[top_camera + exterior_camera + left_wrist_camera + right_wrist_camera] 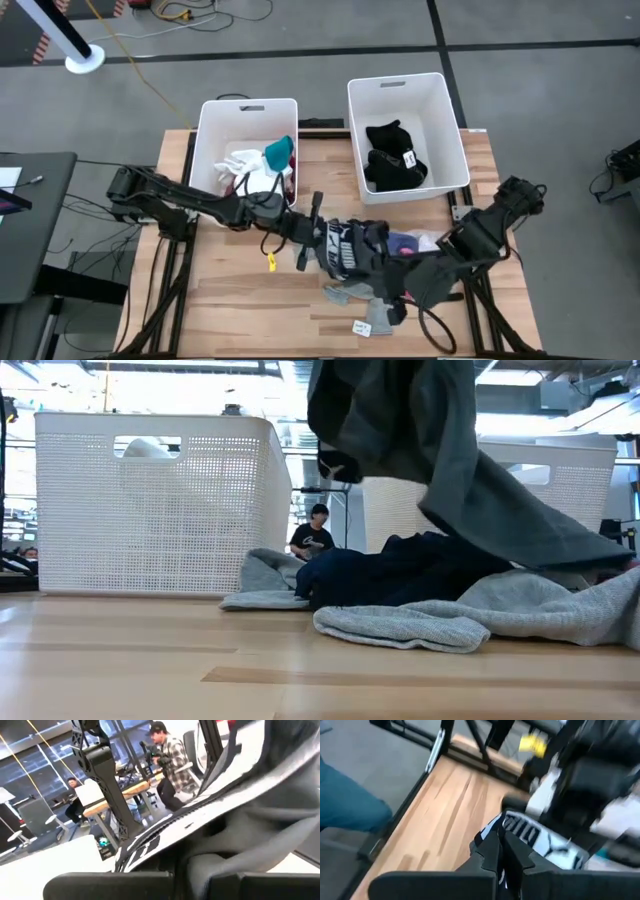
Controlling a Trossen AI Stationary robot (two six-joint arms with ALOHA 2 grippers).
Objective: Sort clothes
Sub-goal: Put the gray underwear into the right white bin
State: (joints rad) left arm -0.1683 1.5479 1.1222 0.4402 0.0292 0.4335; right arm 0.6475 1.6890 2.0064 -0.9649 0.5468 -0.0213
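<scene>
A dark grey garment with a white print (pixel 345 250) is held up over the table's middle between both grippers. My left gripper (pixel 312 240) reaches in level from the table's left and is shut on it. From the right, my right gripper (pixel 385 262) slants down, also shut on it. In the low view the garment (pixel 400 440) hangs from above. Under it, more clothes lie in a heap on the table: a navy piece (pixel 400 570) and grey pieces (pixel 430 625). My left gripper holds the garment at its end toward the table's left, coming in level from that side. The draped cloth (pixel 225 835) hides the place of contact. The garment is raised, and its trailing part (pixel 540 540) slopes down onto the heap. My right gripper pinches the garment between its two fingers (pixel 492 852), beside the white print (pixel 522 834). It comes from the table's right, slanting down. The cloth at the fingers is clear of the table.
Two white bins stand at the back: the left one (pixel 210 130) holds white, teal and maroon clothes, the right one (pixel 452 120) black ones. Pink and white pieces (pixel 415 242) lie by the right arm. A paper tag (pixel 362 327) lies near the front edge. People sit in the room beyond.
</scene>
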